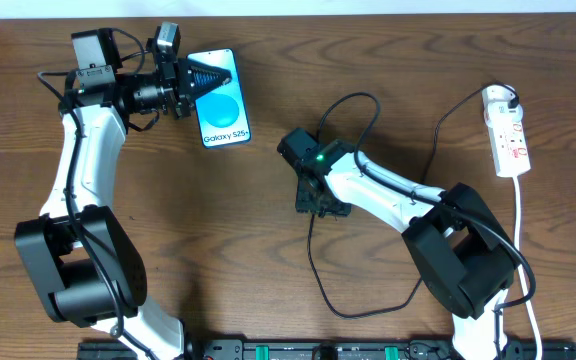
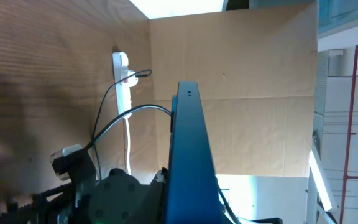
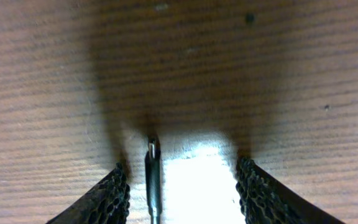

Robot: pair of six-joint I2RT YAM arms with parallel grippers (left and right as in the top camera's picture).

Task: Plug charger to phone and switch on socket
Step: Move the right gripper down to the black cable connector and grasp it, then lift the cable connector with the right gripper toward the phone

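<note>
left hand clamped on slim glossy blue phone | right hand spread open, ribbed black fingers flanking thin charger tip | grained wooden tabletop

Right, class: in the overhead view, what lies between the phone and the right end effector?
Only bare table between phone and right end effector, seen overhead.

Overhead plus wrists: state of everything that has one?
Phone: screen lit, face up, not plugged in.
Left fingers: shut on phone.
Right fingers: open, either side of the tip.
Charger: plug end in socket, tip free.
Socket: charger plugged in; switch position unreadable.
</note>
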